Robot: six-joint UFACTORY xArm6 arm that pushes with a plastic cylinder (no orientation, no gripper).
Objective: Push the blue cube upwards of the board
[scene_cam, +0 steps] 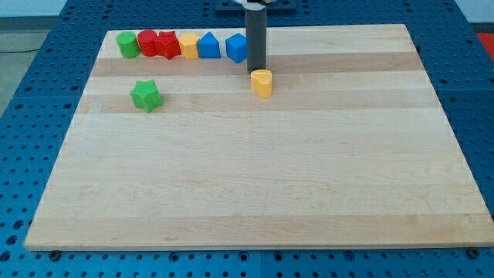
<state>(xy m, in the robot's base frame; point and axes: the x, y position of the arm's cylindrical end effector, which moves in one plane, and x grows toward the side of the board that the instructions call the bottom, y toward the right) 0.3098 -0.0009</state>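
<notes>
The blue cube [236, 47] sits near the board's top edge, at the right end of a row of blocks. My dark rod comes down from the view's top, and my tip [256, 71] rests on the board just right of and below the blue cube, partly covering its right side. A yellow block [262, 83] stands directly below my tip, almost touching it.
The row along the top runs from the left: a green cylinder [127, 45], a red block [147, 42], a red star-like block [167, 44], a yellow block [189, 46], a blue house-shaped block [208, 45]. A green star block [146, 95] lies lower left. The wooden board [255, 177] sits on a blue perforated table.
</notes>
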